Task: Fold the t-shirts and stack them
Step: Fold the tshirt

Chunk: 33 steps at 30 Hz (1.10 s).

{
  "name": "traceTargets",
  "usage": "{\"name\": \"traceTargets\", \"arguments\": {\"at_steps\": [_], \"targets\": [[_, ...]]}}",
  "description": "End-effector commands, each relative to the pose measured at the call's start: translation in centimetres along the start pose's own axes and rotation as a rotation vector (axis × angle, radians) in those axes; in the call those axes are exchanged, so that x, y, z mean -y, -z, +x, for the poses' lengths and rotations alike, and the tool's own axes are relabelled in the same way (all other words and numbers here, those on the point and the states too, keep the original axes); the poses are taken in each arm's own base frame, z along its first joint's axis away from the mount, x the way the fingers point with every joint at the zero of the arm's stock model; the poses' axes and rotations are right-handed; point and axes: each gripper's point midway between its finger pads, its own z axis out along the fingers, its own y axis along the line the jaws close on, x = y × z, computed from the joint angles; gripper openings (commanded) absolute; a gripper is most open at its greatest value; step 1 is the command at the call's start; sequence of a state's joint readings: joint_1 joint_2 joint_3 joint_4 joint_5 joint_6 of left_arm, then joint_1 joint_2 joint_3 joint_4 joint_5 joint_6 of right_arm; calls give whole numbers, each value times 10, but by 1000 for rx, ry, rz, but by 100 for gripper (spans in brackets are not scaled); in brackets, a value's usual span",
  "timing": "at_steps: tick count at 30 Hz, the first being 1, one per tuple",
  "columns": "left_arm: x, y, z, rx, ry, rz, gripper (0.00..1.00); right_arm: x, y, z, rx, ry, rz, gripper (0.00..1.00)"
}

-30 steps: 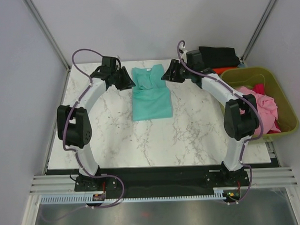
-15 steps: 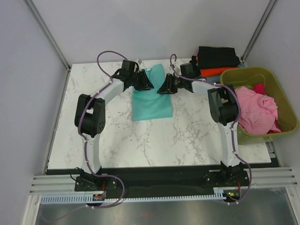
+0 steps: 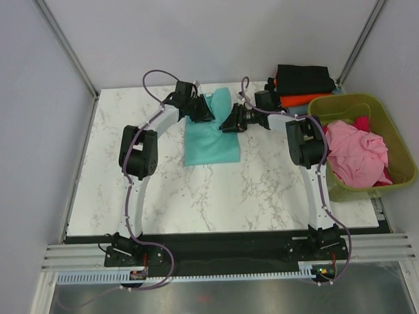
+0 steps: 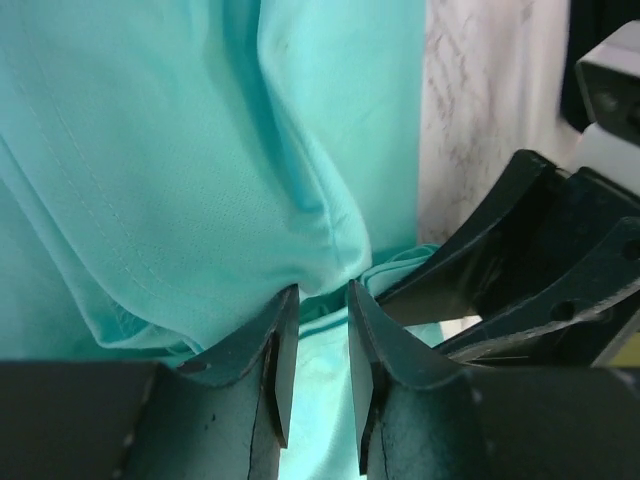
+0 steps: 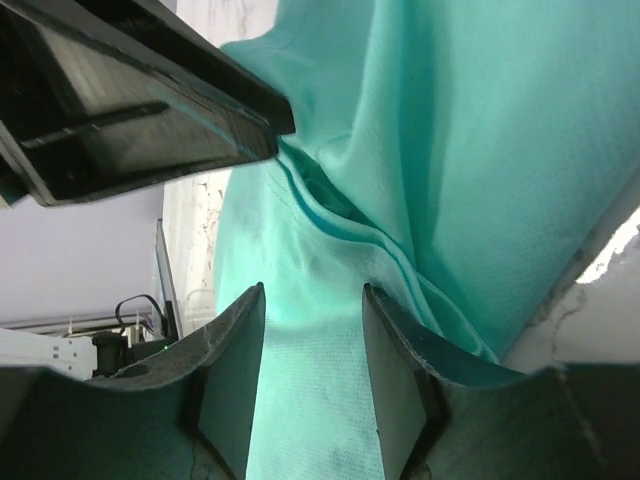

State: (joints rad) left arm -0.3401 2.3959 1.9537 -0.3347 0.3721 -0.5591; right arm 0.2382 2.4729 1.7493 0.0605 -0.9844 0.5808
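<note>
Holding my left gripper parted at a gathered fold of the soft teal short-sleeved t-shirt (image 3: 210, 140), my right gripper (image 5: 312, 295) parted over its cloth, shirt lying far-centre on the white marbled table (image 3: 265, 182)

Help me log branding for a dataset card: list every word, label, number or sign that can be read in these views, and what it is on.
No text can be read in any view.
The teal t-shirt: plain cloth, no print or label showing.
The olive-green tub: no marking visible.
The small tags at the arm bases: too small to read.
</note>
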Motion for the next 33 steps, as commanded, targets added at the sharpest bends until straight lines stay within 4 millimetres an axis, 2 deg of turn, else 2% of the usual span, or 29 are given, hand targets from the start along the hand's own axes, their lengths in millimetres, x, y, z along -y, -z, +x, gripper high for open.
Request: {"name": "traceTargets", "arguments": {"at_steps": [1,3,4,5,6,7,8,9,10,11,12,13,14,15,16,17,18,19,20,23,26,29,33], "targets": [[30,29,-45,95,-68,30,34,-39,8,-26,20,94,-91,52],[46,49,-55,114,-75,53,36,-61,15,-38,37,119,-112,57],[66,73,-66,151,-98,80,36,-83,23,-47,55,153,-129,59],[68,80,-63,148,-99,78,37,-93,27,-50,63,163,-135,61],[73,91,-63,156,-106,80,38,-103,32,-53,73,171,-137,68],[88,116,-69,193,-130,96,38,-129,45,-60,104,214,-141,71],[79,122,-58,182,-121,66,40,-129,48,-54,109,200,-124,76],[78,131,-54,188,-122,53,41,-152,62,-56,137,249,-123,77],[75,138,-49,190,-119,38,41,-158,68,-52,146,261,-109,78],[69,156,-38,197,-113,8,41,-142,70,-40,158,224,-46,79],[65,163,-30,196,-109,-7,41,-140,75,-35,173,215,-6,79],[62,172,-23,202,-112,-20,41,-152,89,-32,204,229,32,80],[51,182,-4,191,-105,-44,41,-127,89,-12,200,184,104,80],[49,190,1,210,-110,-44,41,-127,95,-7,226,188,121,79],[44,193,10,210,-110,-53,41,-137,101,-1,250,199,112,78],[24,188,35,169,-94,-87,41,-123,98,26,219,123,106,76],[30,203,34,216,-109,-63,41,-130,97,26,245,154,63,71],[23,204,42,216,-101,-75,41,-127,94,35,233,136,48,67],[13,206,60,199,-94,-86,41,-122,85,50,201,105,24,58],[-2,201,83,182,-75,-84,41,-121,69,70,156,84,-12,49],[-9,194,99,170,-52,-67,41,-125,55,78,128,96,-51,46],[-15,184,112,150,-33,-47,41,-117,45,83,113,93,-46,45],[-26,173,122,132,-19,-59,40,-91,38,99,82,70,-16,45]]}}
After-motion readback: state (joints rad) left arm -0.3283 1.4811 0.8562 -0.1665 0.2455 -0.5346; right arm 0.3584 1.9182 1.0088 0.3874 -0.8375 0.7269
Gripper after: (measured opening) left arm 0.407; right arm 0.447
